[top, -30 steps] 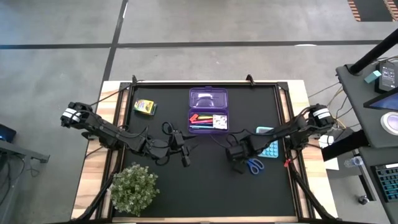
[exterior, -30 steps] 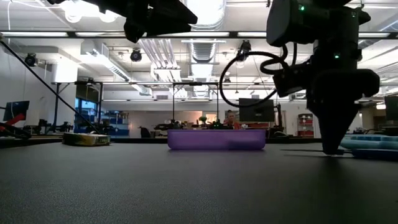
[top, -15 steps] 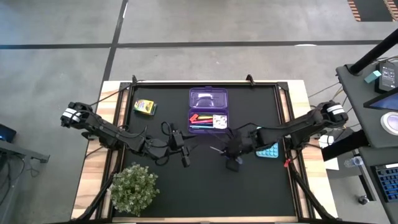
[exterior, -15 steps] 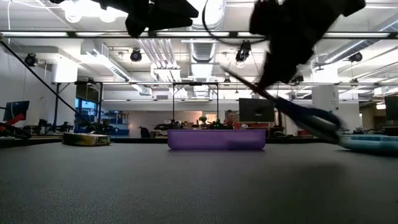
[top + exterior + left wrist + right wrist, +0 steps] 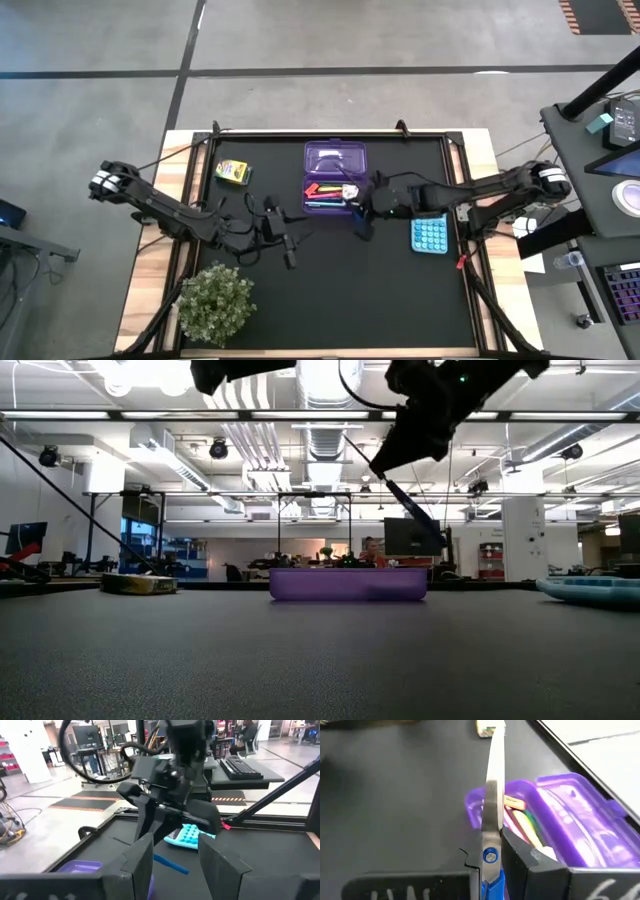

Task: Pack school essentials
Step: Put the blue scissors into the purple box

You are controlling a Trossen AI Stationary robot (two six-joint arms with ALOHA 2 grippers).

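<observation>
The right gripper (image 5: 360, 212) pinches the blue-handled scissors (image 5: 492, 815) by the pivot, in the air just beside the open purple plastic case (image 5: 334, 176). The right wrist view shows what the overhead one cannot: shiny metal blades pressed together, a blue pivot screw, the tip pointing out past the case's tray. In the low view the scissors (image 5: 405, 505) slant down above the case's flat purple wall (image 5: 348, 584). Inside the case lie thin pens (image 5: 322, 196) and a white patterned square (image 5: 353, 193); other contents are too small to tell. The boxy yellow-green crayon box (image 5: 232, 172) sits far-left on the matte black counter (image 5: 330, 290). The left gripper (image 5: 289, 252) hovers over the mat, fingers spread. A blue calculator (image 5: 429, 233) lies right, a bushy plant (image 5: 215, 300) at the near-left corner.
</observation>
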